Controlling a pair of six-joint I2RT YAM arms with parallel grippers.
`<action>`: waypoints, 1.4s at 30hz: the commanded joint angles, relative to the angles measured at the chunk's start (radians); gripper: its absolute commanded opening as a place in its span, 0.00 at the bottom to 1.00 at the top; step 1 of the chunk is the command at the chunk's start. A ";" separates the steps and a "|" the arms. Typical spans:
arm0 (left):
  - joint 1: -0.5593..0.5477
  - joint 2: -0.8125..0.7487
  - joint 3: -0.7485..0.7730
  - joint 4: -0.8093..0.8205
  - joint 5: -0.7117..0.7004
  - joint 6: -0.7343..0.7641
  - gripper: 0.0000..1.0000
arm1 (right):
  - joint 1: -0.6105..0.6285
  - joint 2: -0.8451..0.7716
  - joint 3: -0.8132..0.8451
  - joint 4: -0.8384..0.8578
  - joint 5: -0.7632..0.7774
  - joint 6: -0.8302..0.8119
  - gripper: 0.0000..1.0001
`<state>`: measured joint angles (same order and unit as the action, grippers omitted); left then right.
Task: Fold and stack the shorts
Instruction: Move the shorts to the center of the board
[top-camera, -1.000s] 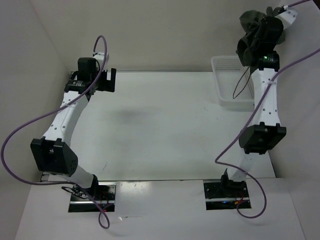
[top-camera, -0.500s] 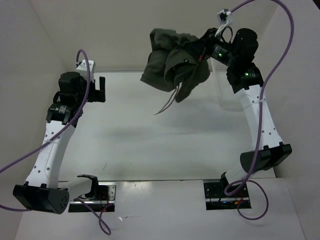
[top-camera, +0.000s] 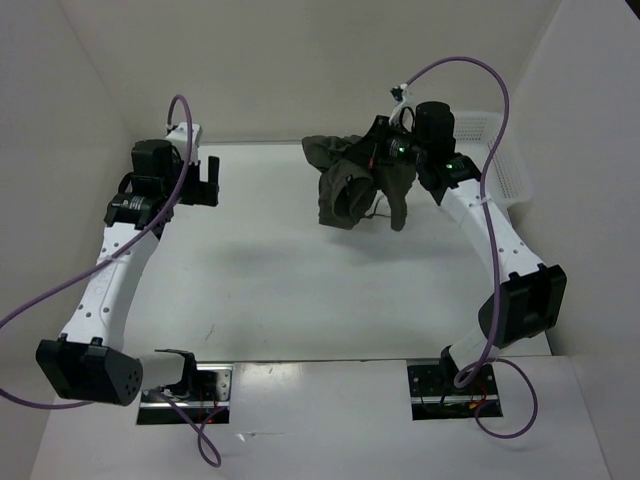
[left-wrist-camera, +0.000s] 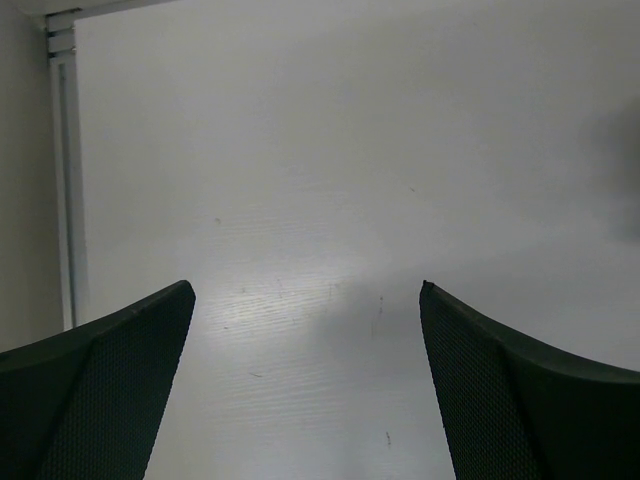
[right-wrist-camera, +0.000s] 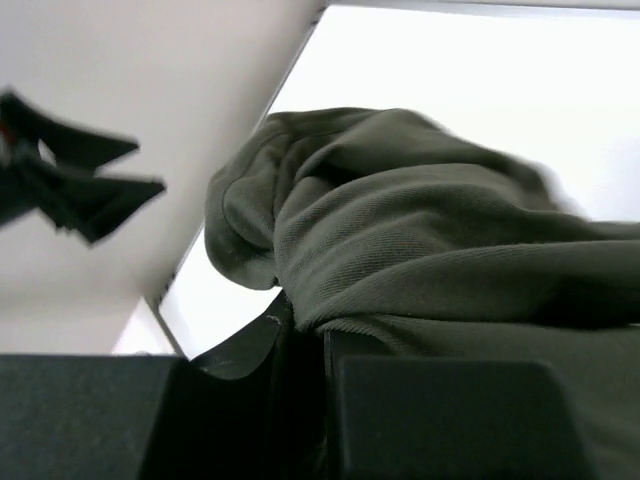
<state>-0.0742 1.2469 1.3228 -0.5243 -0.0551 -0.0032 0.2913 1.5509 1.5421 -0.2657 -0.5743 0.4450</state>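
The dark olive-green shorts (top-camera: 350, 178) hang bunched from my right gripper (top-camera: 385, 160) above the far middle of the table. In the right wrist view the shorts (right-wrist-camera: 420, 240) fill the centre and right of the frame and the right gripper (right-wrist-camera: 310, 345) is shut on a fold of the fabric. My left gripper (top-camera: 205, 175) is at the far left, open and empty; in the left wrist view the left gripper (left-wrist-camera: 305, 300) has its two fingers wide apart over bare table.
A white mesh basket (top-camera: 505, 165) sits at the far right, partly behind the right arm. The white table (top-camera: 280, 270) is bounded by walls at the back and sides. The table's far left edge (left-wrist-camera: 65, 180) shows in the left wrist view.
My right arm swung the shorts out of the basket leftward and then lowered them toward the far middle of the table. The left arm shifted slightly at the far left.
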 joint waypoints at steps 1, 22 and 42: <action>0.004 0.023 0.068 -0.020 0.156 0.003 1.00 | 0.000 -0.041 0.009 0.056 0.152 0.104 0.00; 0.004 0.171 0.159 -0.074 0.345 0.003 1.00 | 0.263 0.439 0.564 -0.085 0.417 0.077 0.99; -0.006 0.119 0.007 -0.056 0.210 0.003 1.00 | 0.342 0.459 0.073 0.131 0.735 -0.489 0.87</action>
<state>-0.0753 1.4193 1.3457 -0.6037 0.1864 -0.0032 0.6128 1.9980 1.5604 -0.2214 0.1432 0.0216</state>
